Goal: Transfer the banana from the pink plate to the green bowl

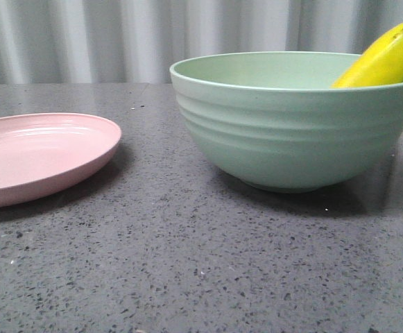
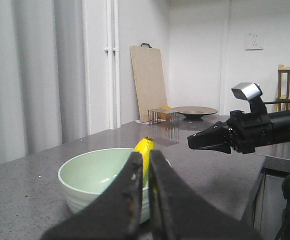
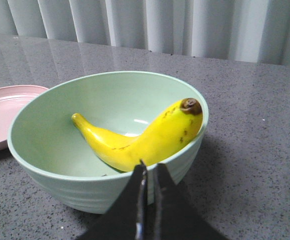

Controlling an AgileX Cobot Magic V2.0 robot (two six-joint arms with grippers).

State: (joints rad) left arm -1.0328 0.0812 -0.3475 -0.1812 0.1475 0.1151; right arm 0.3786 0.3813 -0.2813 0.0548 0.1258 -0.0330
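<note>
Looking down, you saw the banana (image 3: 140, 137) lying inside the green bowl (image 3: 50, 170) — dark tip on the rim, just beyond your right claw (image 3: 148, 172), closed and empty; left claw (image 2: 144, 165) likewise.

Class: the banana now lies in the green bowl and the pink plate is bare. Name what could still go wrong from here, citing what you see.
1. The banana leans with its dark tip over the green bowl rim; a knock might tip it out.
2. The right gripper, jaws nearly shut, sits close to that rim and could nudge the bowl when it moves.
3. The left gripper is near too.
</note>
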